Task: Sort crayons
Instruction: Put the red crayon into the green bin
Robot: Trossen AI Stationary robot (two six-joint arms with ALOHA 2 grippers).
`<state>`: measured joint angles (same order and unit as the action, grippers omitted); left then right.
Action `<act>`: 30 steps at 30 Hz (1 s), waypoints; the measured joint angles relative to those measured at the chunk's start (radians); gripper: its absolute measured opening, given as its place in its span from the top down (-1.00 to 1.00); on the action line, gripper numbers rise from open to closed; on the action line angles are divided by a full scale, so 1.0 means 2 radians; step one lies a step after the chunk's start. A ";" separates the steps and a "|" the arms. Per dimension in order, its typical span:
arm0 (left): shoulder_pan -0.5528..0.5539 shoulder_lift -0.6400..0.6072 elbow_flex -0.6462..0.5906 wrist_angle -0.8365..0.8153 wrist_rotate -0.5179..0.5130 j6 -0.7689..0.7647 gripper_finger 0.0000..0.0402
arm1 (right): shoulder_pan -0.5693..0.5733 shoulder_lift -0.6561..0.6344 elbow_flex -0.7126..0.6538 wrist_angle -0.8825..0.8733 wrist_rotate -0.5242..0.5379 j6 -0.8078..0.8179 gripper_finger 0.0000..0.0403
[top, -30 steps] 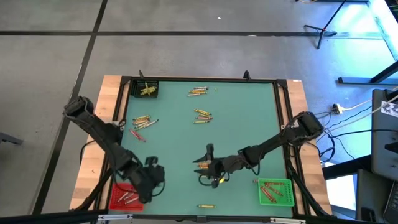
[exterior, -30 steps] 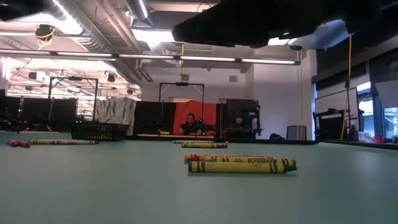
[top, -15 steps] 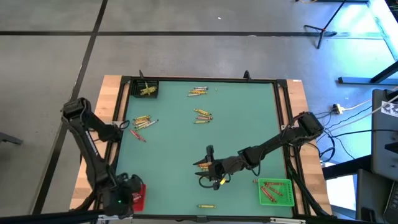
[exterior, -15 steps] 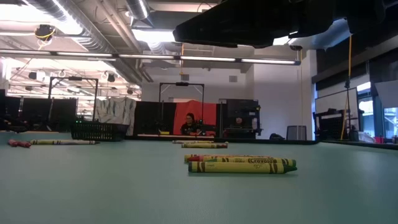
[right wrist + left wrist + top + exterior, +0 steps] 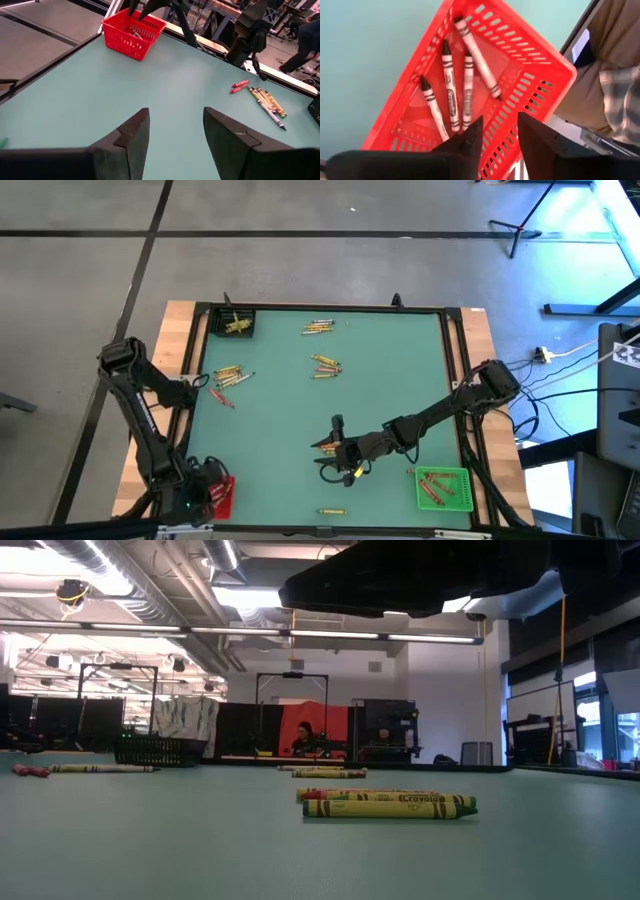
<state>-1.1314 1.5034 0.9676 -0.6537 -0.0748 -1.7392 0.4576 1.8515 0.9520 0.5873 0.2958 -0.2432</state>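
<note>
Four black crayons (image 5: 451,95) lie in the red bin (image 5: 540,70), directly under our left claw (image 5: 500,131), whose fingers stand parted and empty, likely so black sticks drop there. Our right claw (image 5: 175,131) hangs part open over a few crayons on the green worktop (image 5: 400,370); other crayons (image 5: 325,366) remain scattered on it.

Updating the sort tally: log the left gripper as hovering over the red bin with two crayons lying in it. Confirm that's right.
One detail is off: the left wrist view shows four crayons lying in the red bin, not two. The rest stands: the left gripper hovers over that bin, its fingers apart and empty.
</note>
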 joint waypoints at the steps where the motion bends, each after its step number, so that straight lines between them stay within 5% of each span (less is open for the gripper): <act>1: 0.003 -0.002 0.000 0.002 -0.004 0.008 0.45 | 0.000 0.000 0.000 0.000 0.000 0.000 0.09; 18: 0.130 -0.014 0.000 0.080 -0.247 0.377 0.43 | 0.000 -0.010 0.000 -0.025 0.009 0.032 0.09; 30: 0.207 0.074 0.000 0.228 -0.262 0.602 0.43 | 0.001 -0.135 0.001 -0.345 -0.057 0.215 0.09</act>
<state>-0.7184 1.6513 0.9676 -0.1968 -0.5996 -0.5349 0.4591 1.5814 0.9531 -0.1034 0.1823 0.1861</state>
